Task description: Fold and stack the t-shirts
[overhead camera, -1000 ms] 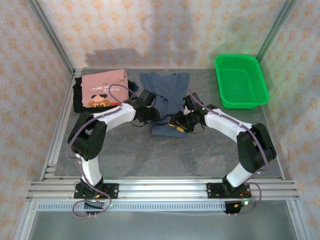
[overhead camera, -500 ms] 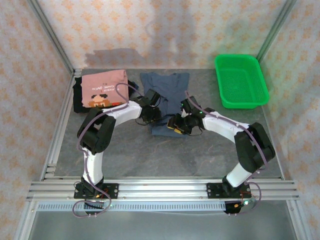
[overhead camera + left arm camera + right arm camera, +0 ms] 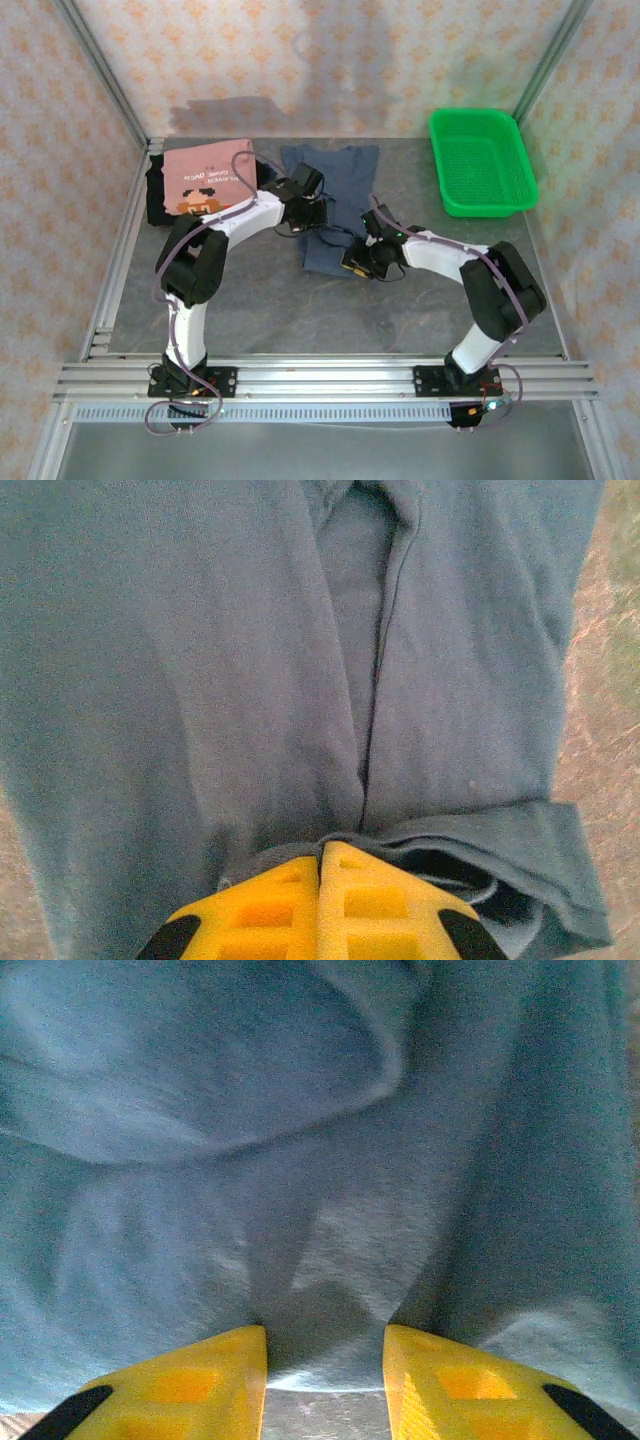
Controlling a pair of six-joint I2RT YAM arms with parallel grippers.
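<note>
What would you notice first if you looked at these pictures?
The bright green basket in the far right corner jumps out. In the middle, the left gripper pinches the blue t-shirt, while the right gripper stands open, its tips against the cloth.

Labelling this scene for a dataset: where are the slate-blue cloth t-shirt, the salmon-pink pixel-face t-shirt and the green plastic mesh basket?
slate-blue cloth t-shirt point(image 3: 345, 180): top view, bare far half.
salmon-pink pixel-face t-shirt point(image 3: 208, 184): top view, printed front.
green plastic mesh basket point(image 3: 482, 165): top view, mesh floor.
</note>
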